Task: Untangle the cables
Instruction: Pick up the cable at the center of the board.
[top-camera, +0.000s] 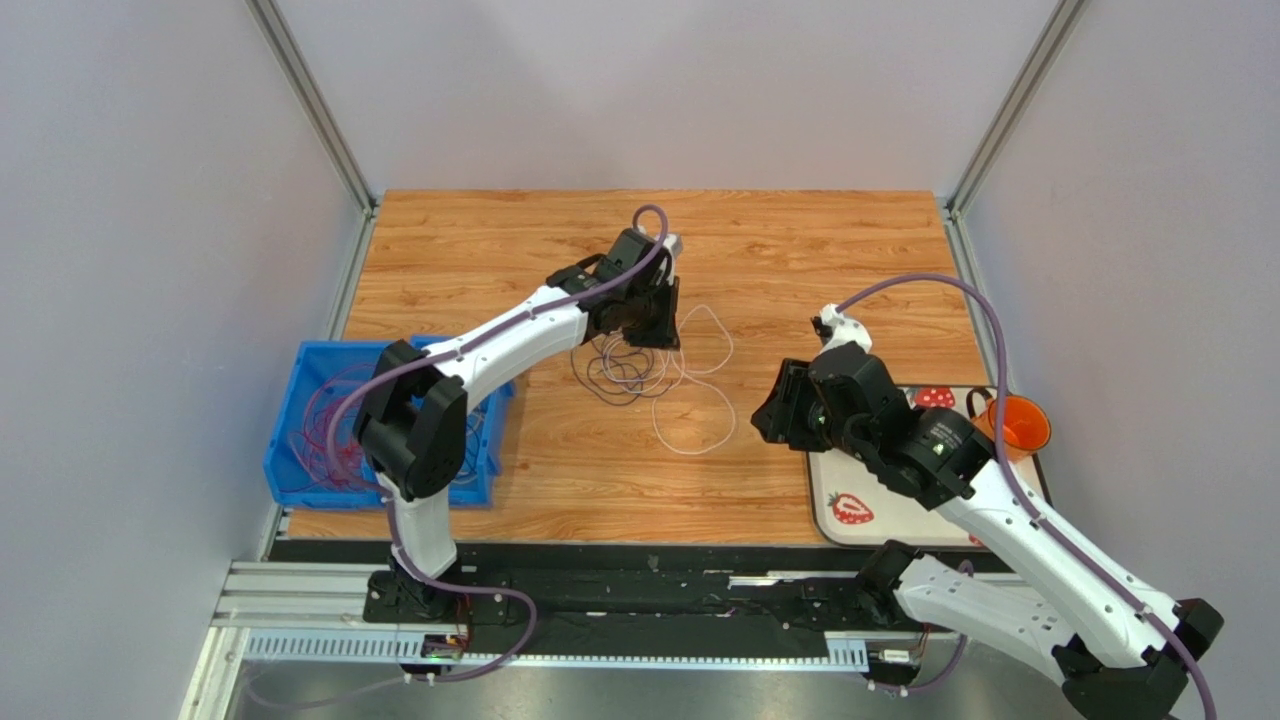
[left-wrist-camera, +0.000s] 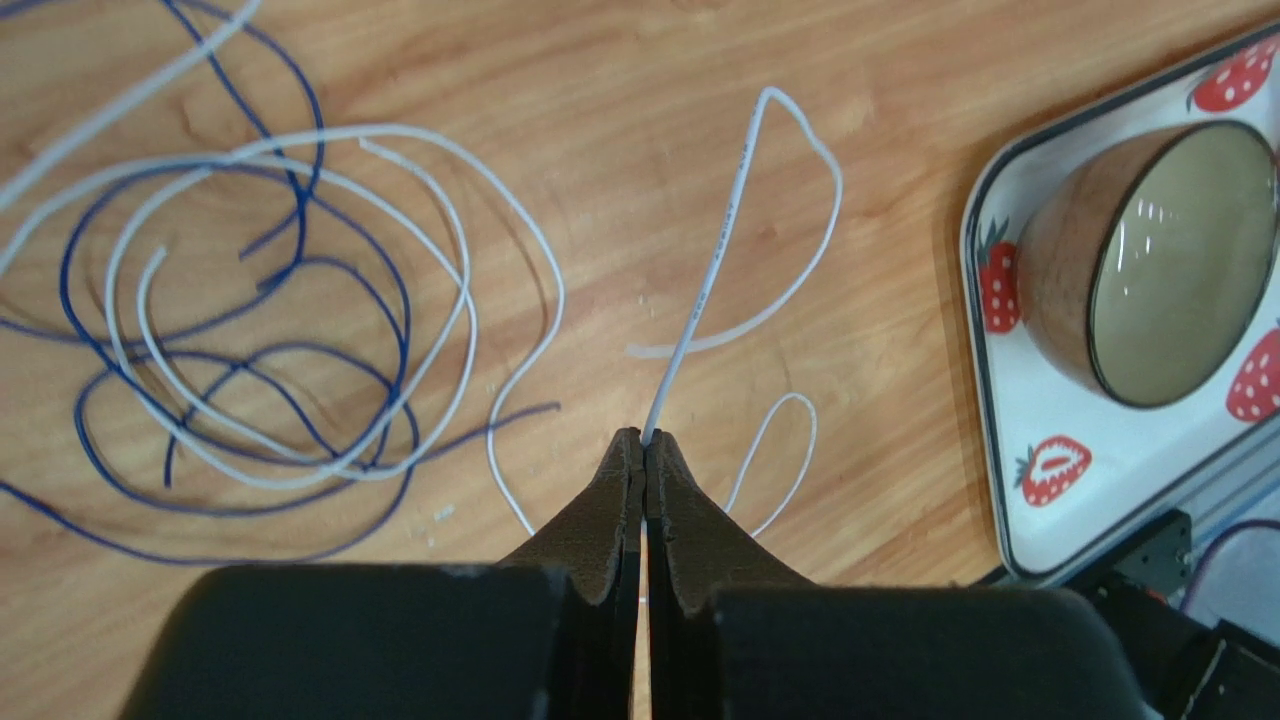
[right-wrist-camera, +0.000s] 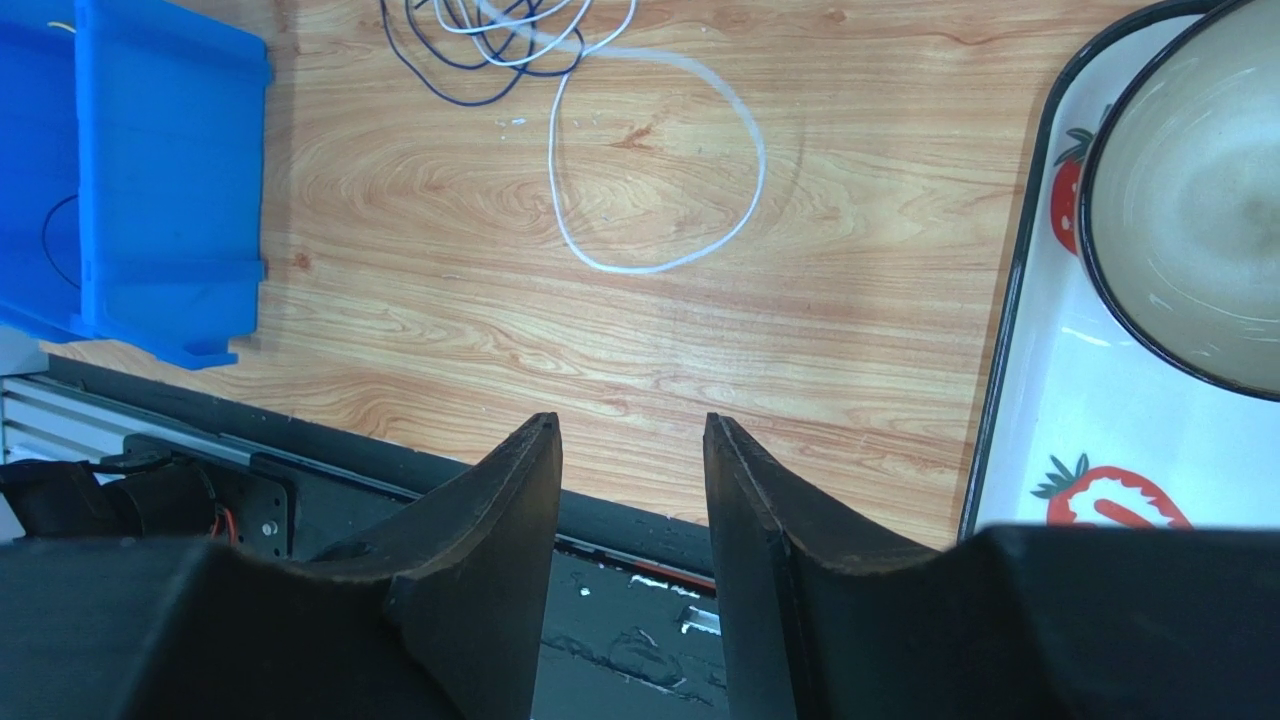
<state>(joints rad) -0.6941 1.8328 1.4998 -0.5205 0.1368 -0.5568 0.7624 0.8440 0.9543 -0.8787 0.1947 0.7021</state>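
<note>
Cables (top-camera: 631, 369) lie in a loose heap of white and dark blue loops near the middle of the tabletop (top-camera: 496, 240), just on the near side of the left end effector (left-wrist-camera: 646, 450). That end effector is pinched shut on one white cable (left-wrist-camera: 708, 267). Seen from the left wrist, the strand runs almost straight away from the fingertips, then folds back in a hairpin. The rest of the heap lies off to one side of that line, not along it. A pull along the strand's own axis, away from the heap, therefore looks like the move that would draw it free. The right end effector (right-wrist-camera: 631, 450) hangs with its jaws parted and nothing between them, over the tabletop, well in from its near edge. It is beside a trailing white loop (top-camera: 694, 423) and at the left side of the strawberry tray (right-wrist-camera: 1037, 450) with its bowl (right-wrist-camera: 1202, 210). The left arm is the nearer one to the heap. More wires lie in the blue bin (top-camera: 293, 458).
</note>
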